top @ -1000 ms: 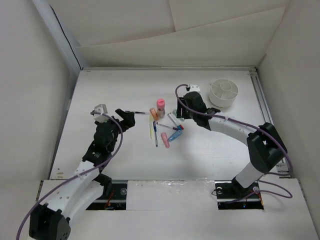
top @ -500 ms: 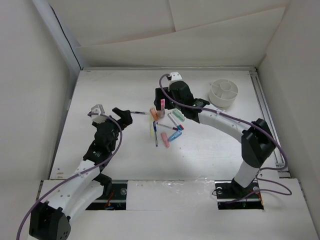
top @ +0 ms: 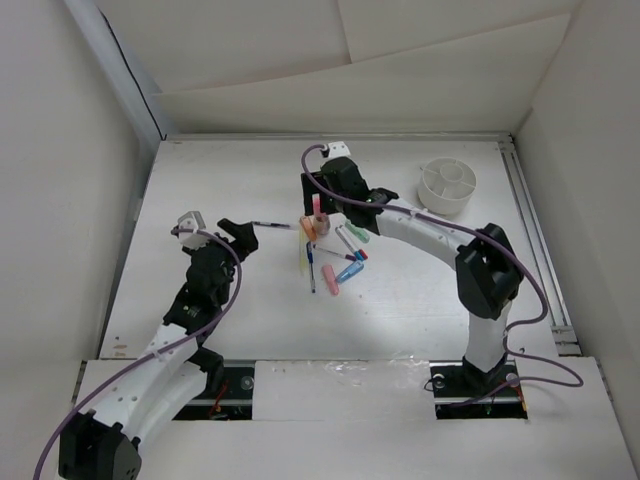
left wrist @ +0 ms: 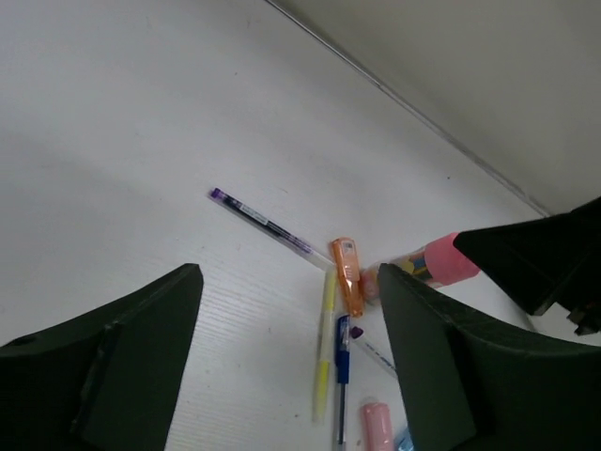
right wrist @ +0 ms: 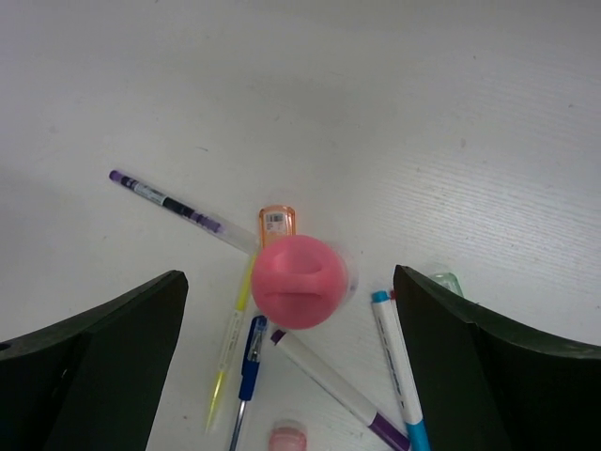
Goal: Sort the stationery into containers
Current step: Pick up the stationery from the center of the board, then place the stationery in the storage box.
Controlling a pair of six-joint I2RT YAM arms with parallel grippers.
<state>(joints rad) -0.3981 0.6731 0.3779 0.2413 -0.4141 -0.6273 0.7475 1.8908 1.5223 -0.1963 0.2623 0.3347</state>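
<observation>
The stationery lies in a loose cluster mid-table. A pink-capped glue stick (top: 317, 204) (right wrist: 300, 282) stands upright. Around it lie an orange piece (right wrist: 276, 222), a purple-tipped pen (right wrist: 174, 203) (left wrist: 268, 224), a yellow pen (right wrist: 230, 348), a blue pen (right wrist: 246, 366) and white pens (right wrist: 333, 390). My right gripper (right wrist: 289, 275) (top: 320, 192) hovers open straight above the glue stick, a finger on each side, not touching it. My left gripper (left wrist: 289, 272) (top: 237, 234) stands open left of the cluster, holding nothing. The round white container (top: 447, 186) sits at the back right.
A pink piece (top: 329, 281), a blue piece (top: 348, 271) and a green piece (top: 357, 235) lie at the cluster's near and right side. White walls enclose the table. The right arm (top: 430, 235) arches over the table between the cluster and the tub.
My right gripper has swung left from beside the pens to above the glue stick, with its jaws wider. My left gripper has drawn back slightly to the left and narrowed a little.
</observation>
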